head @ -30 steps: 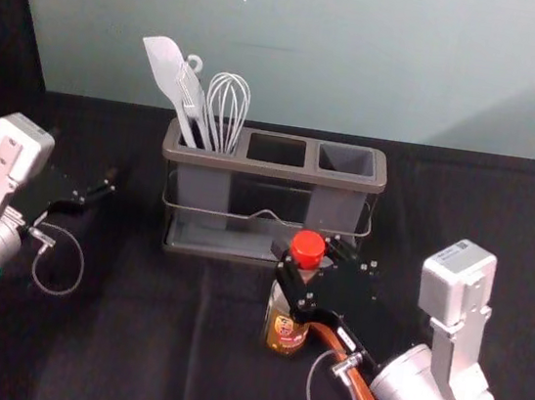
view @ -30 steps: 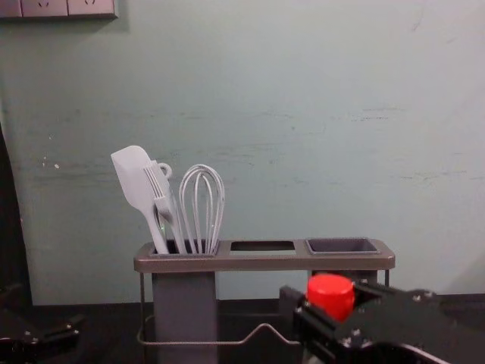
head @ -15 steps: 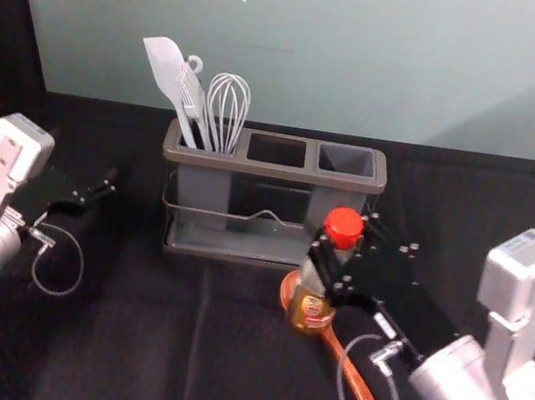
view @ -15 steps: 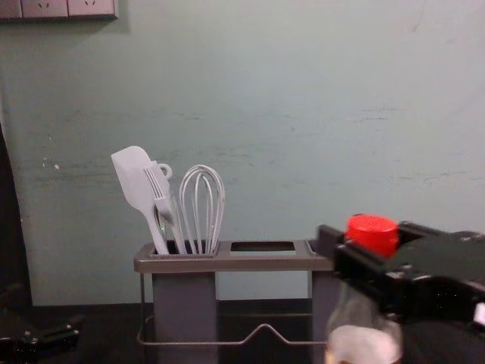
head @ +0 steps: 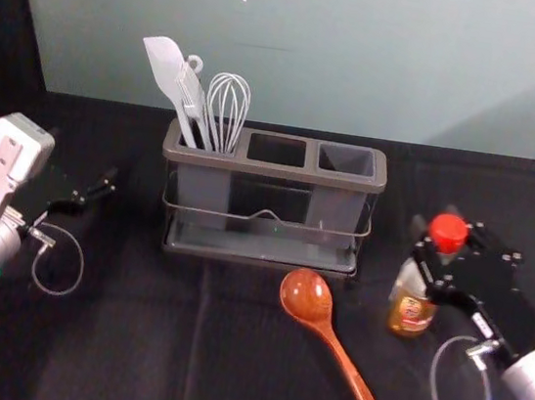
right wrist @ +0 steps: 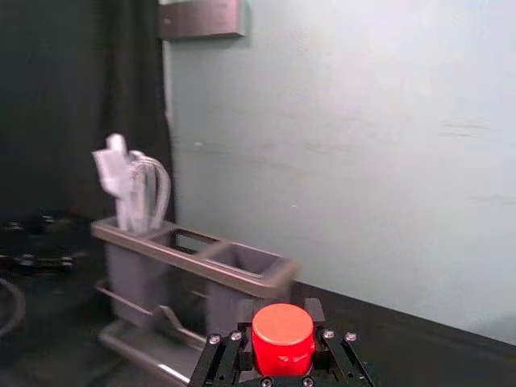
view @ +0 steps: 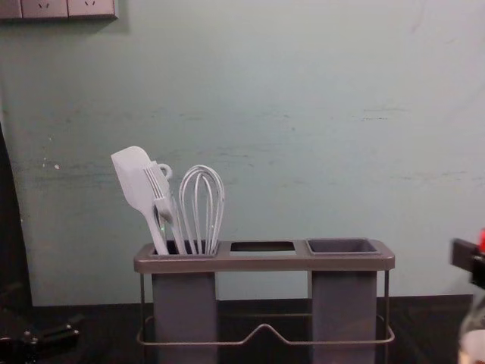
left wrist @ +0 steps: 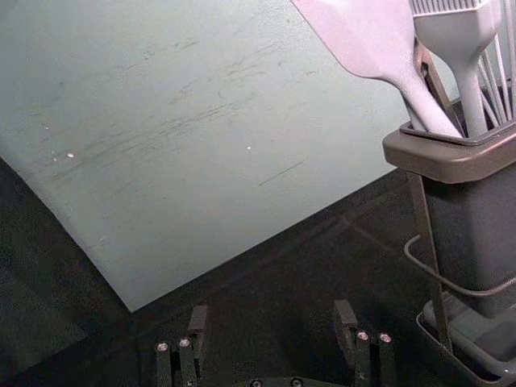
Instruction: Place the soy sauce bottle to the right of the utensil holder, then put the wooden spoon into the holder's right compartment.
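Holding at the right of the utensil holder [head: 273,170], the soy sauce bottle [head: 412,312] is hanging back a little toward the robot, its red cap [head: 448,232] up top. Whether its base is touching the cloth, I can't tell. The right gripper [head: 428,241] is closing its fingers around the bottle just under that cap, one on each side, the gap only as wide as the neck.

Nearer the middle, the wooden spoon [head: 307,297] is lying in front of the holder, its bowl toward the rack and its handle slanting toward the robot's right. The holder itself is standing upright, its left compartment carrying a white spatula [head: 165,60], a ridged utensil [head: 191,101] and a whisk [head: 228,106]. Off to the left, the left gripper [head: 107,184] is waiting beside the rack, fingers spread wide with nothing between them.

Black cloth [head: 109,357] is covering the table, and a pale, scuffed wall [head: 346,53] is rising behind, with a dark curtain [right wrist: 81,105] at the left and a switch panel [view: 64,7] up high.

And look at the change: the bottle is moving rightward, away from its earlier spot over the spoon, whose bowl is now showing in full. The spoon, holder and left gripper are staying put.
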Robot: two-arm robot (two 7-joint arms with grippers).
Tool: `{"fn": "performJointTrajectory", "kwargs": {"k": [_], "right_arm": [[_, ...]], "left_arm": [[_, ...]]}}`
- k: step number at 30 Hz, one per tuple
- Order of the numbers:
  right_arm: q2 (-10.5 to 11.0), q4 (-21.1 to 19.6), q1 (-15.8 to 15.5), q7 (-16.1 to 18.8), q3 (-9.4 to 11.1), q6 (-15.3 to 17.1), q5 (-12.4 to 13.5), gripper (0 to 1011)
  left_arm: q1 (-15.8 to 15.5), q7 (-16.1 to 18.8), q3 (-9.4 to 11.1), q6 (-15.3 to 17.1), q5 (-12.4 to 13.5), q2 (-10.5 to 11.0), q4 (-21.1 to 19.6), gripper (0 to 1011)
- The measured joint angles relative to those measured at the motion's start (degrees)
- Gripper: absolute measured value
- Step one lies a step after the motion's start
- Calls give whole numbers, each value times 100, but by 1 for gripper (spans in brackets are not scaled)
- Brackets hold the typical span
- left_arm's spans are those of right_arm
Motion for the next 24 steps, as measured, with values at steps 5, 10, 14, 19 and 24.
{"fn": "performJointTrajectory", "kwargs": {"k": [5, 10, 14, 19, 24], "right_arm": [[23, 393, 250, 216, 156, -258, 51, 380], [15, 743, 578, 490, 137, -372, 107, 380], [-51, 1121, 914, 637, 84, -493, 145, 381], [-141, 1626, 1315, 772, 10, -599, 186, 381], [-231, 2105, 1672, 878, -144, -725, 147, 381]], "left_arm": [[0, 0, 0, 0, 0, 0, 0, 1000], [0, 0, 0, 0, 0, 0, 0, 1000], [0, 0, 0, 0, 0, 0, 0, 1000], [0, 0, 0, 0, 0, 0, 0, 1000], [0, 0, 0, 0, 0, 0, 0, 1000]]}}
